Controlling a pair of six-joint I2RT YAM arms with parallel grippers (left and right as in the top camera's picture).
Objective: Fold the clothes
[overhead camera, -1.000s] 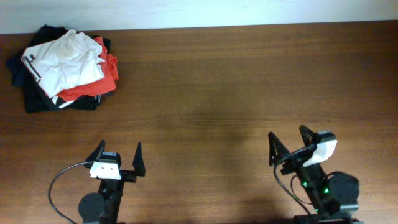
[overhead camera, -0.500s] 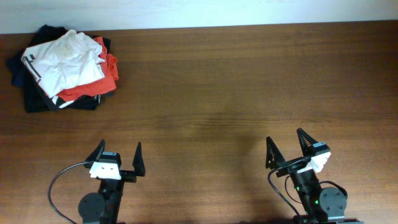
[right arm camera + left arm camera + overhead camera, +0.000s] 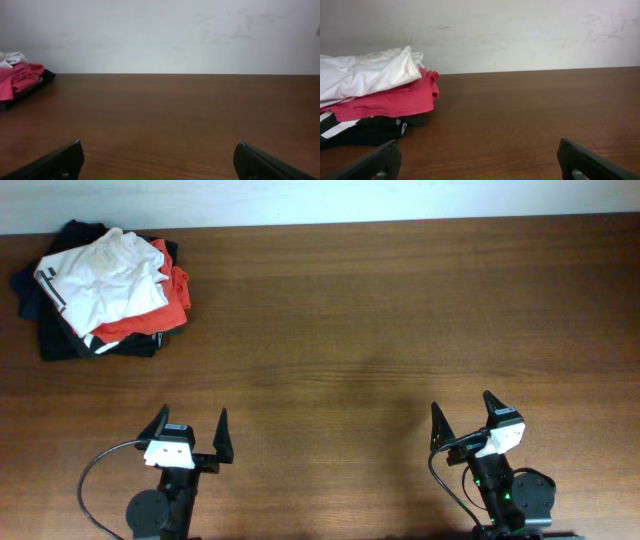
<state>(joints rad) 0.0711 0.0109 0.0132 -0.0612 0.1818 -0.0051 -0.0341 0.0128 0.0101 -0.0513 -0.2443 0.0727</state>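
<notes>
white clothes (image 3: 100,275) are on top of the pile at the table's (image 3: 380,310) far left corner, lying over a red shirt (image 3: 168,308) and some dark stuff (image 3: 58,345). left gripper (image 3: 191,422) and right gripper (image 3: 462,408) are both spread wide, holding nothing, at the near edge, well apart from the pile.

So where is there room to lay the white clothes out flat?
Bare wood runs from the clothes pile to the right edge of the table, beyond the left gripper and right gripper. Crowded only at the far left corner, where the white garment tops the pile.
</notes>
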